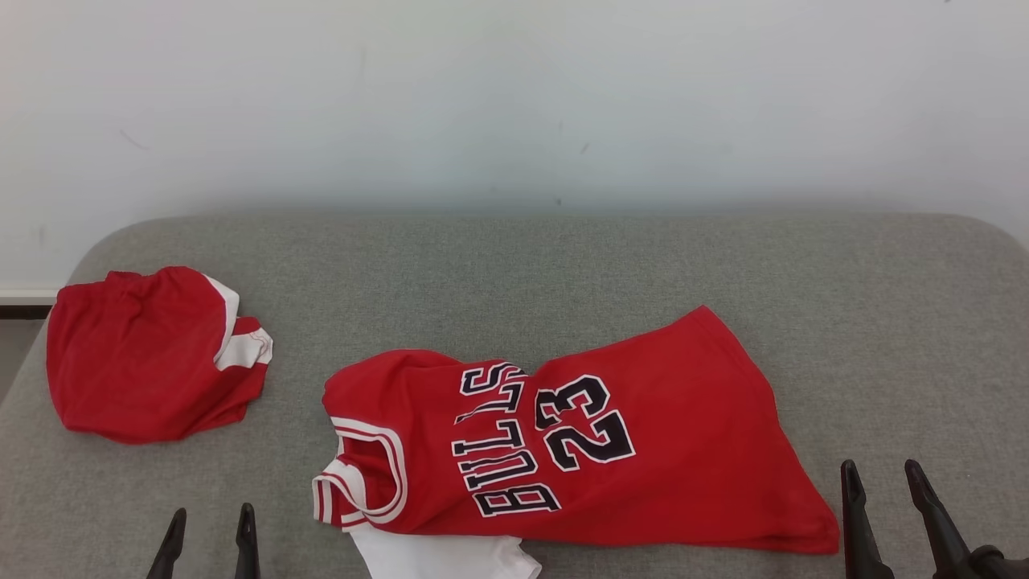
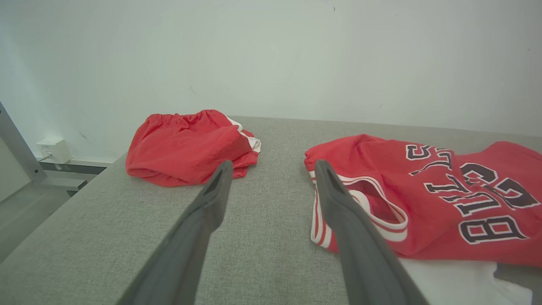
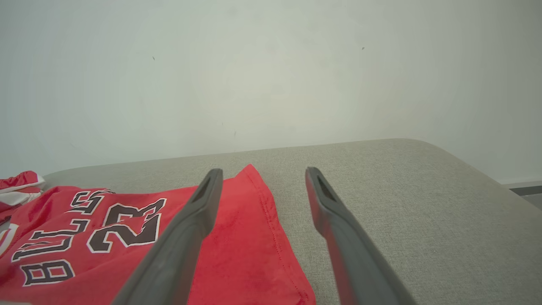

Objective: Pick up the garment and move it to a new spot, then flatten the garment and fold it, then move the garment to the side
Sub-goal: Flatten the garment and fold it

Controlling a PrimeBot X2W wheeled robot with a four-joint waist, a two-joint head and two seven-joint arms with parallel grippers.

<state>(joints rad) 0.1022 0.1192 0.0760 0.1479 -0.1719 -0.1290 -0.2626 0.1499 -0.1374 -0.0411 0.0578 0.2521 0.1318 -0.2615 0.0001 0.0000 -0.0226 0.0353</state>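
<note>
A red Bulls 23 jersey (image 1: 579,450) lies spread and slightly rumpled on the grey padded table (image 1: 514,265), neck to the left, hem to the right. A white piece of cloth (image 1: 446,557) pokes out beneath its near edge. The jersey (image 2: 427,195) lies right of my left gripper (image 2: 273,167) in the left wrist view. My left gripper (image 1: 211,519) is open at the lower left, clear of the jersey. My right gripper (image 1: 883,474) is open just right of the hem; in its wrist view the jersey (image 3: 139,237) lies under its left finger (image 3: 199,207), gripper (image 3: 260,173) empty.
Folded red shorts (image 1: 149,354) with white trim lie at the table's far left; they appear as shorts (image 2: 188,146) in the left wrist view. A pale wall (image 1: 514,96) stands behind the table. The table's rounded right corner (image 3: 427,148) falls away to the floor.
</note>
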